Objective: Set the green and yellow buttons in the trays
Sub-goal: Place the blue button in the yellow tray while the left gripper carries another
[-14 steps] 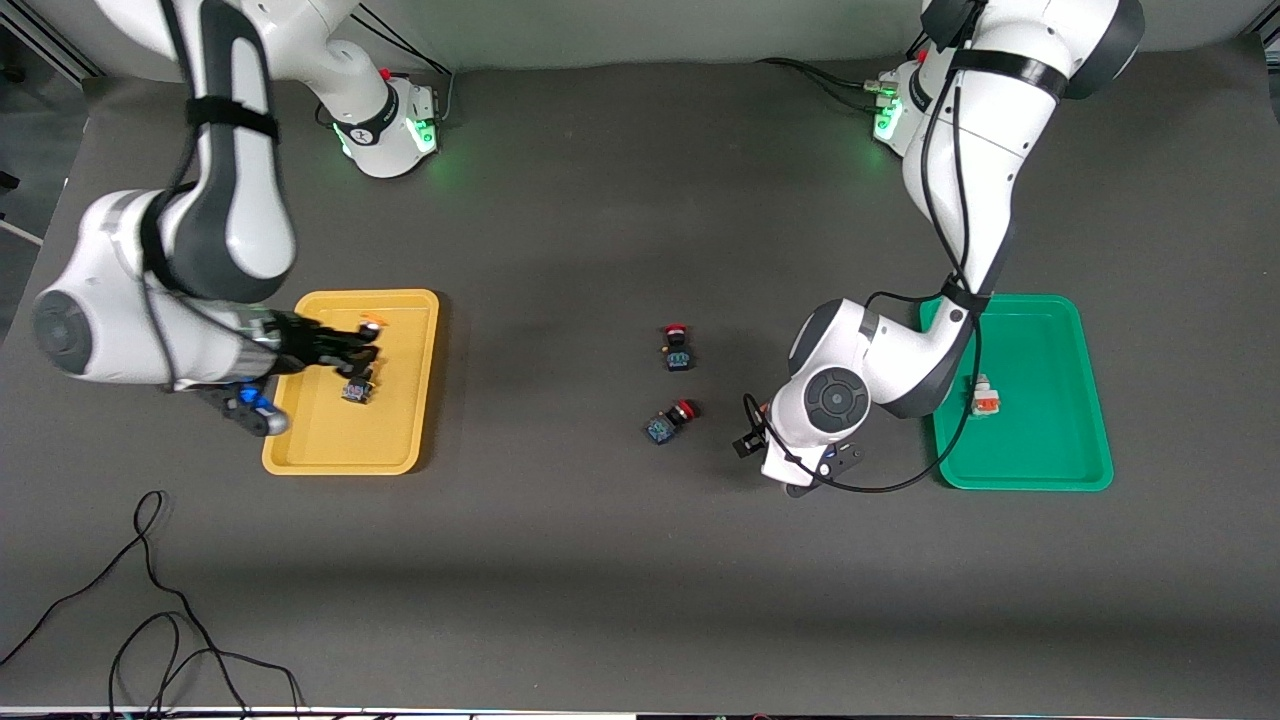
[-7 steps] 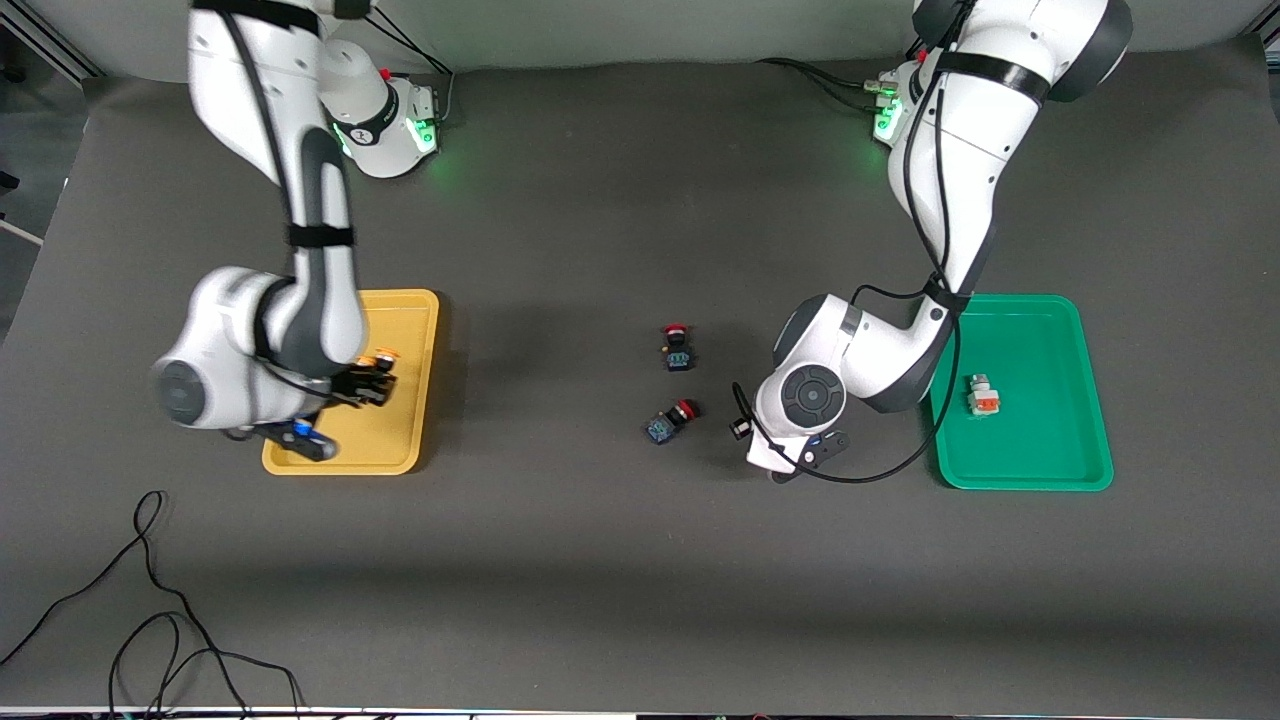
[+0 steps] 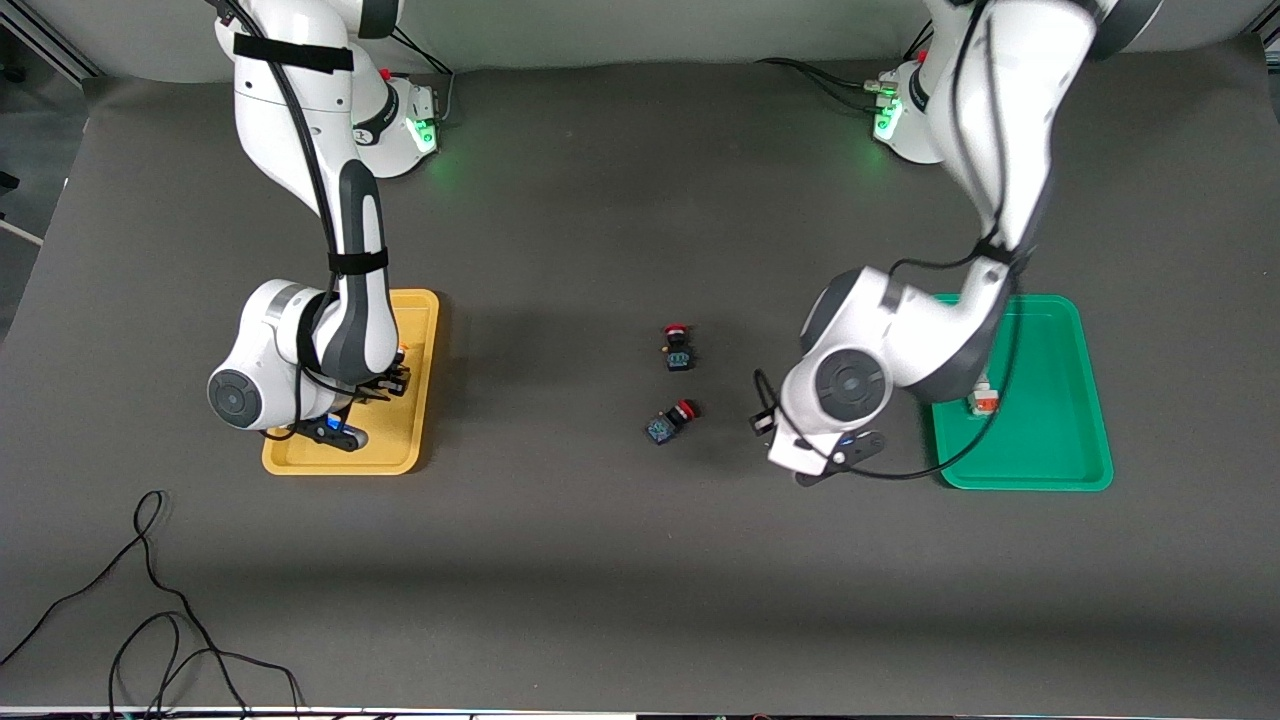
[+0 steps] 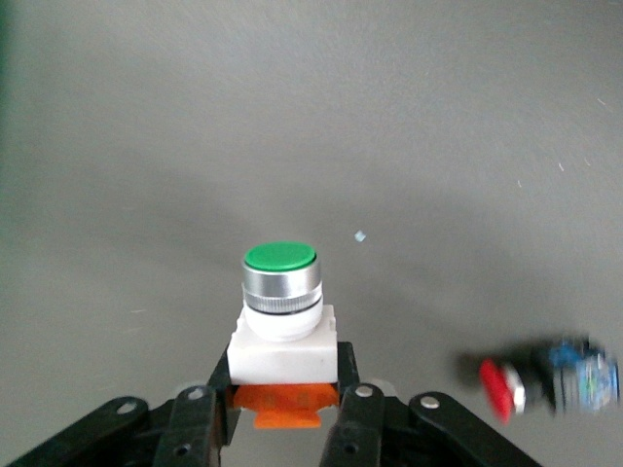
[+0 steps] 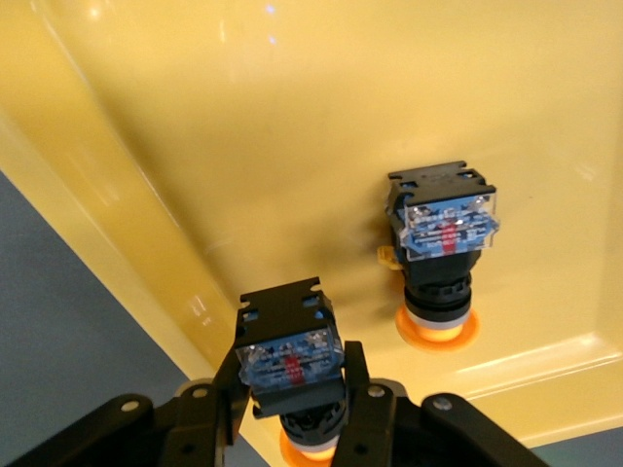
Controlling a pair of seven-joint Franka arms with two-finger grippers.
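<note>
Glossy yellow plastic fills the right wrist view, where the right gripper (image 5: 290,394) clamps its black fingers (image 5: 216,404) on a yellow-capped button (image 5: 290,358) with a clear-faced blue-and-black body, low over the yellow tray (image 3: 418,310). A second yellow-capped button (image 5: 444,248) lies on the tray floor just beside it. The left gripper (image 4: 284,401) pinches a green-capped button (image 4: 282,316), square white body, chrome collar, orange block beneath, over bare matte grey table (image 3: 620,560) beside the green tray (image 3: 1060,475). Another white-and-orange button (image 3: 984,398) lies in that shallow, round-cornered tray, partly hidden by the left arm. Two red-capped buttons (image 3: 677,347) (image 3: 669,421) lie mid-table. Since half a second ago the right arm has swung toward the centre over its tray, and the left wrist has shifted toward the green tray.
</note>
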